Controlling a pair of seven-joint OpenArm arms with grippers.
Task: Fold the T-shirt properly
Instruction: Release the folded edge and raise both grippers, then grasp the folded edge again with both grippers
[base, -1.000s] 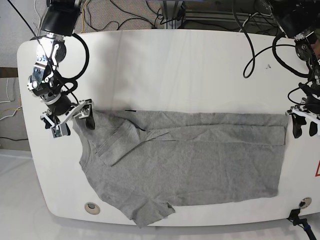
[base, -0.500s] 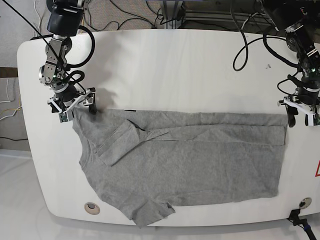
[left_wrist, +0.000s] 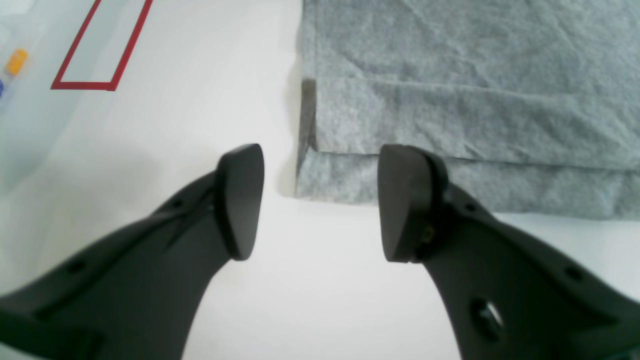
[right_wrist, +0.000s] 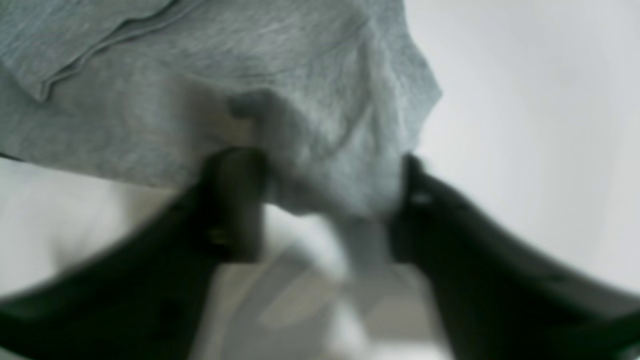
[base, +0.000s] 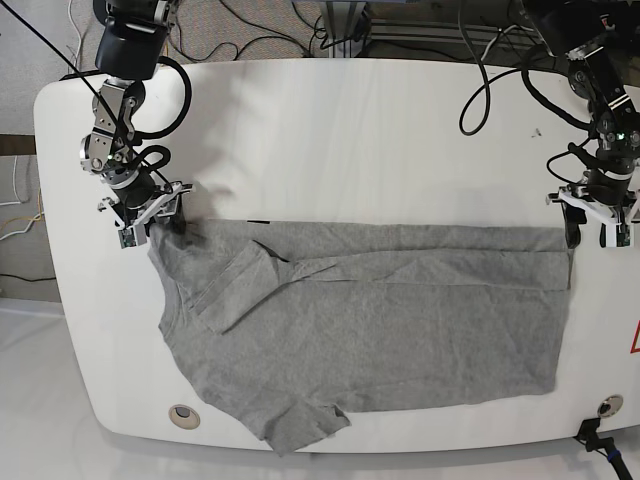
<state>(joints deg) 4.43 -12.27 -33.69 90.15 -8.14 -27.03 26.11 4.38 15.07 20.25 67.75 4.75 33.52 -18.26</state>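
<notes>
The grey T-shirt (base: 380, 330) lies flat on the white table (base: 330, 130), neck to the left, with its far edge folded over in a long strip. My right gripper (base: 150, 220) stands at the shirt's far left corner. In the right wrist view, which is blurred, its fingers (right_wrist: 235, 200) stand apart with a bunched bit of T-shirt (right_wrist: 300, 100) between them. My left gripper (base: 592, 235) is at the far right corner. In the left wrist view it (left_wrist: 322, 200) is open over bare table, straddling the corner of the folded T-shirt (left_wrist: 450, 100) without touching it.
Cables (base: 300, 40) run along the table's far edge. Two round holes (base: 183, 414) (base: 608, 404) sit near the front edge. A red outlined mark (left_wrist: 100, 45) lies on the table right of the shirt. The shirt's lower sleeve (base: 300, 425) reaches the front edge.
Both arms moved toward the far side of the table. The right gripper went from beside the shoulder to the far left corner, with cloth now between its fingers. The left gripper reached the far right corner.
</notes>
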